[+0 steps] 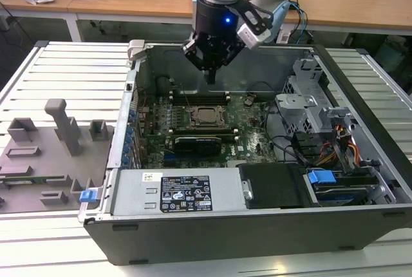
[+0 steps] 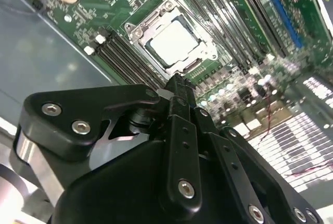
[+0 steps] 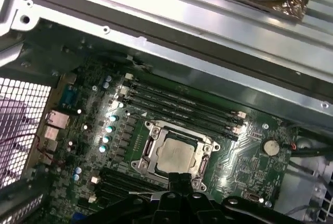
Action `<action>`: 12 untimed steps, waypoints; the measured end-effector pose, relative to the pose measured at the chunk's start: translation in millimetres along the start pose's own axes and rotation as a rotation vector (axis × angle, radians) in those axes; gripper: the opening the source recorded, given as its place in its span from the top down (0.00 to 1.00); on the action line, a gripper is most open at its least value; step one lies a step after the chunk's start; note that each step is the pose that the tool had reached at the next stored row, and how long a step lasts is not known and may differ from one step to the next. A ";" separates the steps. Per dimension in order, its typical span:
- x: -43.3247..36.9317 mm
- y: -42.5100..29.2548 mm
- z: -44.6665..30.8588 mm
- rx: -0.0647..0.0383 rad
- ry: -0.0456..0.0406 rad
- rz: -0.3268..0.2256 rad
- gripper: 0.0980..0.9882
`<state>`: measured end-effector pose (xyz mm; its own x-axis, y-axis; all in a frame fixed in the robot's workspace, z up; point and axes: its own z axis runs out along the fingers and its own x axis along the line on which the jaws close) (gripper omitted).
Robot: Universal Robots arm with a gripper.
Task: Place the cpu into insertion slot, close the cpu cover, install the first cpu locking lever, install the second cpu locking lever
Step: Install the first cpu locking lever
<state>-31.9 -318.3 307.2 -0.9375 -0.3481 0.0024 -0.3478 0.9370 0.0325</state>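
The cpu (image 2: 174, 43) already sits in the insertion slot (image 2: 136, 30) with the cpu cover (image 2: 205, 46) down around it. The gripper (image 2: 179, 86), fingers pressed together and empty, hovers well above the socket; whether the locking levers are latched is unclear.

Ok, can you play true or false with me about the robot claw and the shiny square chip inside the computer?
1. The cpu is sitting in the insertion slot on the green board. True.
2. The claw is carrying the chip in the air. False: its tips hang above the board with nothing between them, and the chip lies in the socket.
3. The cpu cover is a silver frame lying around the chip. True.
4. The computer case has its side panel on, so the inside is hidden. False: the case lies open and the board shows.
5. The claw's fingers are spread wide apart. False: in both wrist views the tips are together.
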 end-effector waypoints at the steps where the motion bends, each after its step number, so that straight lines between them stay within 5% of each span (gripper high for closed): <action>1: 0.0 0.0 0.0 0.000 0.0011 -0.035 0.99; 12: 0.0 0.0 0.1 0.001 0.0078 -0.242 0.99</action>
<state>-31.9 -318.3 307.1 -0.8269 -0.5623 0.0023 -0.5619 0.8265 0.0325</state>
